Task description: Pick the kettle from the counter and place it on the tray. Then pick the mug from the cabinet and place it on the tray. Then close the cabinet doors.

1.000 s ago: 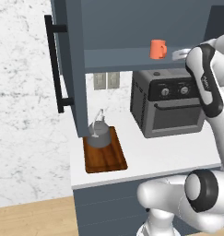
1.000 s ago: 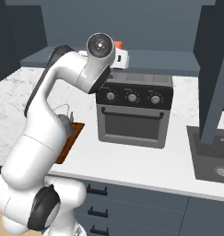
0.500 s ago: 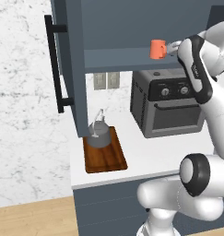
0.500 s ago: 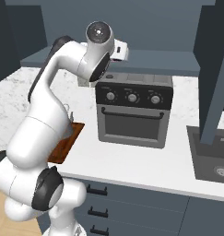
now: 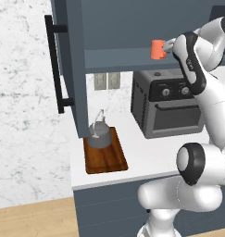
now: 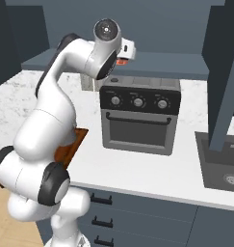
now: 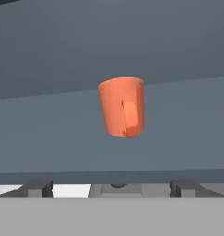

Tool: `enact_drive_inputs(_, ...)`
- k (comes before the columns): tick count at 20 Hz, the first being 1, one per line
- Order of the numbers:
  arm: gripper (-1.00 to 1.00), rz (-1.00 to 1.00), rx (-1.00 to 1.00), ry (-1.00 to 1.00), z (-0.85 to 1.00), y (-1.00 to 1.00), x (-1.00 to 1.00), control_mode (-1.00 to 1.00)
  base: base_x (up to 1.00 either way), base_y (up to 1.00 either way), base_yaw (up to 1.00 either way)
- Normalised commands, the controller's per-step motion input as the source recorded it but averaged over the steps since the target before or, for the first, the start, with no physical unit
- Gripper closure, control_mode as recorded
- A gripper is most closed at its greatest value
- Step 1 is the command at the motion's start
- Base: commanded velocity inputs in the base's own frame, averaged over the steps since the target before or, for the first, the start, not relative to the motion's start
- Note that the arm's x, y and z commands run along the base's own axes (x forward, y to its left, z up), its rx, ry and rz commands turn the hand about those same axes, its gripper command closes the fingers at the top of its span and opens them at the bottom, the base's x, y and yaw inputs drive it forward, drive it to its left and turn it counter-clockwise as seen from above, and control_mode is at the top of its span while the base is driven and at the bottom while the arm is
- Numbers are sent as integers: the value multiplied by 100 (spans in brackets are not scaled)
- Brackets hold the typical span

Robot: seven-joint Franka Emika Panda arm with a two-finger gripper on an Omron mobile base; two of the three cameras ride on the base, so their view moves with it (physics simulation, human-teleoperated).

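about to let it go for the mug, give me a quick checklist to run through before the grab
1. Kettle already on the tray: ok, it stands at the tray's back end.
2. Gripper open: ok, fingertips stand wide apart.
3. Mug lined up between the fingertips: ok, centred in the hand view, handle facing the camera.
4. Gripper touching the mug: not yet, a gap shows in the hand view.
5. Mug upright on the cabinet shelf: ok in the left base view.
6. Cabinet door swung clear of the arm's path: ok, open to the left.
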Motion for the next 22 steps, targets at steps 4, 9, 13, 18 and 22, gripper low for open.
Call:
enact_drive_inputs(4, -100, 0, 0, 0, -1, 0, 34, -100, 0, 0, 0)
enact_drive_inputs(9, -100, 0, 0, 0, -10, 0, 30, -100, 0, 0, 0)
enact_drive_inputs(13, -100, 0, 0, 0, -15, 0, 22, -100, 0, 0, 0)
enact_drive_inputs(18, -100, 0, 0, 0, -6, 0, 26, -100, 0, 0, 0)
enact_drive_inputs(22, -100, 0, 1, 0, 0, -5, 26, -100, 0, 0, 0)
